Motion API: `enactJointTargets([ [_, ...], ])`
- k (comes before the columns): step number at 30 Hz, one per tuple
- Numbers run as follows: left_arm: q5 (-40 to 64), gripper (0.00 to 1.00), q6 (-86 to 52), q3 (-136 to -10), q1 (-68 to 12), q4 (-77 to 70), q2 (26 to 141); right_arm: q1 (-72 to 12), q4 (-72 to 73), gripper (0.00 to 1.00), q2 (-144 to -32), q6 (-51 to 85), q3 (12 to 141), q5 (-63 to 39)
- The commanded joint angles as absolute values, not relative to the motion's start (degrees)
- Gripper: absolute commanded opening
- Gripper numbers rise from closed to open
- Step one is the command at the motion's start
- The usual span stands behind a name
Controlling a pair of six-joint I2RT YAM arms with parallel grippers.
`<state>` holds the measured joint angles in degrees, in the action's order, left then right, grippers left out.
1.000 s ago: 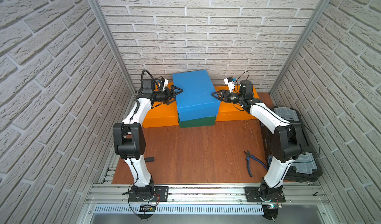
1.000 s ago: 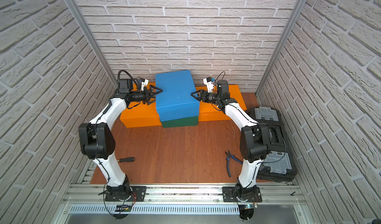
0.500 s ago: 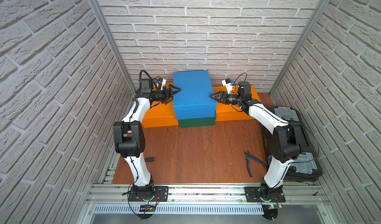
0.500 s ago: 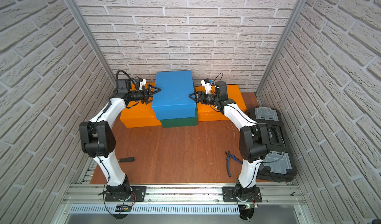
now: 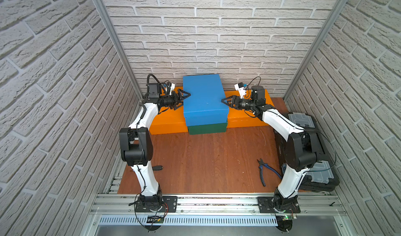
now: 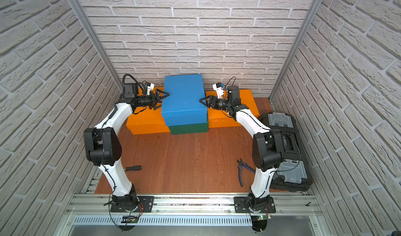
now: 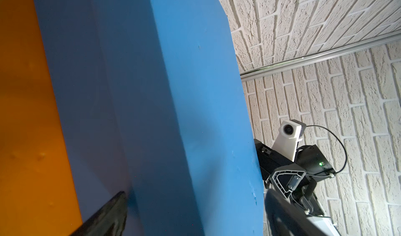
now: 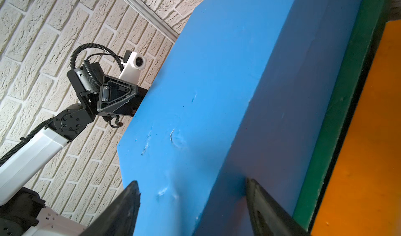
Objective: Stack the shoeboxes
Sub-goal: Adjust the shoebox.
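Brown wood planks make up the table (image 5: 206,163); every place below is given from the blue shoebox (image 5: 204,98). Nearest the robot's bases, well in front of that box and off to its left, lies a black-handled screwdriver (image 5: 157,168). A pair of blue-handled pliers (image 5: 263,172) lies about as near, off to its right. Black tool cases (image 5: 321,174) with grey lids sit further out to its right, at the table's side.

Directly beneath the blue shoebox sits the dark green shoebox (image 5: 207,129), its front face showing under the blue one's. An orange shoebox (image 5: 167,122) lies just beside the stack on its left, and a second orange shoebox (image 5: 245,115) just beside it on its right. Both are lower than the blue lid.

The left gripper (image 5: 184,100) is at the blue box's left edge, jaws spread wide, one finger (image 7: 106,215) low by the side wall. The right gripper (image 5: 224,103) is at its right edge, jaws parted astride the upper edge, one finger (image 8: 125,206) over the lid. Behind the box rises the pale brick wall (image 5: 217,39).
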<state>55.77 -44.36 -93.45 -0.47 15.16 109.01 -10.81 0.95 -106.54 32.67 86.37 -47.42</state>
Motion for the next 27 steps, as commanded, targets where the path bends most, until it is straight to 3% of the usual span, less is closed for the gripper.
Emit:
enactJointTargets([
  [1,57.79,0.98,-45.16,-94.91,-1.63,11.73,110.03,-10.29,1.76,0.78,-106.73,32.54,88.06,-47.91],
  [8,56.84,0.98,-44.84,-93.93,-0.69,12.88,108.43,-8.15,3.17,0.79,-105.37,34.47,87.17,-47.53],
  [18,48.54,0.98,-42.03,-84.94,4.91,20.54,96.13,-4.89,-4.30,0.80,-95.25,29.52,79.67,-40.66],
  [20,42.67,0.98,-38.48,-84.64,4.92,27.76,95.02,-4.88,-7.73,0.76,-93.97,27.96,78.44,-37.43],
  [27,15.97,0.85,-31.54,-88.73,2.07,46.82,98.12,-4.98,-16.46,0.38,-90.58,25.00,75.17,-25.87],
])
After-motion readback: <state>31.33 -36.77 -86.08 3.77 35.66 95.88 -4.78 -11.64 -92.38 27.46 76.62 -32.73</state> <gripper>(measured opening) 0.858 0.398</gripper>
